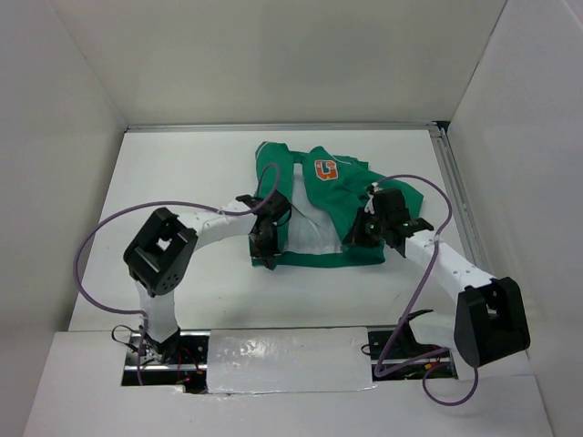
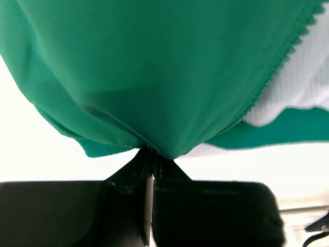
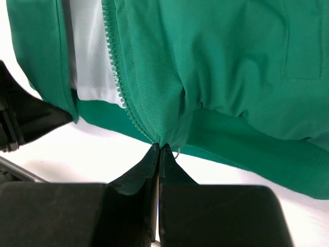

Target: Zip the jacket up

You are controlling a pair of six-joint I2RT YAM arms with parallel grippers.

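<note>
Your left wrist view shows the left gripper point(image 2: 153, 154) closed on the green bottom hem of the jacket point(image 1: 351, 196). In the right wrist view, the right gripper point(image 3: 160, 149) pinches the hem just beside the zipper teeth point(image 3: 121, 87). Only the top view shows the jacket lying open near the middle of the table point(image 1: 182, 173), with the orange patch point(image 1: 325, 169) farther back.

bg: white table point(image 1: 182, 182) | white walls point(image 1: 273, 55) back+sides | metal rail point(image 1: 455, 196) rt edge | light even, soft
</note>
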